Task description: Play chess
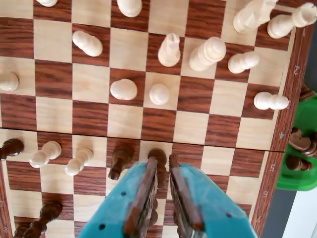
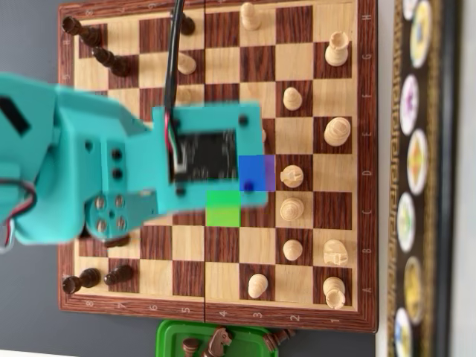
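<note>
Board: the chessboard [image 2: 346, 223] is seen lying flat on the grey worktop [image 2: 30, 37], filled by pieces in mid-game positions.
Light pieces: several are shown advanced off their home rows; in the wrist view two light pawns [image 1: 124, 89] are set side by side near the board's middle.
Dark pieces: a dark pawn [image 1: 157, 157] is seen just ahead of the claw tips, with another dark pawn [image 1: 119, 159] on the square to its left in that view.
Claw: the claw [image 1: 164, 161] is held over the board, its jaws narrowly parted; nothing is seen gripped between them, though a dark shape low in the gap cannot be made out.
Arm: in the overhead view the teal arm [image 2: 82, 163] is seen covering the middle files, so the squares beneath cannot be read.
Captured pieces: dark pieces are kept in a green tray [image 2: 167, 335] just off the board's edge.
Progress: the game is judged well under way, captures having been made; the present move is judged not yet begun, the pawn ahead being ungrasped.
</note>
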Robot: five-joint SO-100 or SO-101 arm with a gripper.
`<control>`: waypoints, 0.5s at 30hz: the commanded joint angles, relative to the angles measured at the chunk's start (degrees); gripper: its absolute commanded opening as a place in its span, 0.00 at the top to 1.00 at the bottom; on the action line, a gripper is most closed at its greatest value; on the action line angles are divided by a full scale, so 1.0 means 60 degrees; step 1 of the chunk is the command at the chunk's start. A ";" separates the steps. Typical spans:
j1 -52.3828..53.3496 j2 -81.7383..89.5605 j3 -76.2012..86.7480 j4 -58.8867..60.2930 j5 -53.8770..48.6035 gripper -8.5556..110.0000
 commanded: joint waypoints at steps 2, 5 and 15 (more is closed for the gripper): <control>-0.0542 0.0000 -0.0059 -0.0615 0.0103 0.87; -0.0688 -0.0557 -0.0132 -0.0688 0.0264 0.87; -0.0601 -0.1802 -0.0630 -0.0630 0.0322 0.83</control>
